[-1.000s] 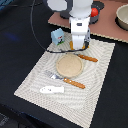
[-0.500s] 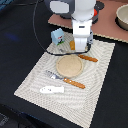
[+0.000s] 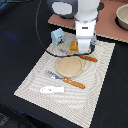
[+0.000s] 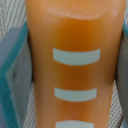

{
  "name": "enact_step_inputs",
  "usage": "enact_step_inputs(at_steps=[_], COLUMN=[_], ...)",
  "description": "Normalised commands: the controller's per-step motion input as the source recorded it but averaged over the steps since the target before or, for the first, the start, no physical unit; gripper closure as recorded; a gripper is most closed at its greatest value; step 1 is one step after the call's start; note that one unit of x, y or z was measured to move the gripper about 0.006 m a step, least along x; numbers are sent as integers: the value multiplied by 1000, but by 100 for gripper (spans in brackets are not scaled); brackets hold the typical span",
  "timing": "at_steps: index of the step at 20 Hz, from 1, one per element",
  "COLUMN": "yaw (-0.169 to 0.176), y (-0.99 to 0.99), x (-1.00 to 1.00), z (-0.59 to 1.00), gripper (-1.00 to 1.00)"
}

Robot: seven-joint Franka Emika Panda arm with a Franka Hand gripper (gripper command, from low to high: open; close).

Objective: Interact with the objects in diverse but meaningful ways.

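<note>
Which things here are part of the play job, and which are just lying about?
Job things: bread loaf between the claw fingers, milk carton, white fish piece.
Lying about: tan plate, fork, knife, striped mat.

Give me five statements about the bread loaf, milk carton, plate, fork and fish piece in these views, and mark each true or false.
1. The claw has a pad on each side of the bread loaf. True.
2. The milk carton lies on the plate. False: it stands off the plate, near the placemat's corner.
3. The fork lies beside the plate. True.
4. The fish piece sits in the claw. False: it lies on the placemat.
5. The plate carries a tomato. False: it is bare.
</note>
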Motion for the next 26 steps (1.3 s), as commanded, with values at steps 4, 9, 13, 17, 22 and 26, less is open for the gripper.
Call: enact_step_inputs(at_steps=[4, 9, 13, 17, 22, 26], yaw=[2, 0, 0, -4, -4, 0], y=[240, 359, 334, 234, -53, -342], x=[544, 499, 415, 126, -370, -802], z=[701, 1000, 1000, 1000, 915, 597], gripper=[100, 100, 100, 100, 100, 100])
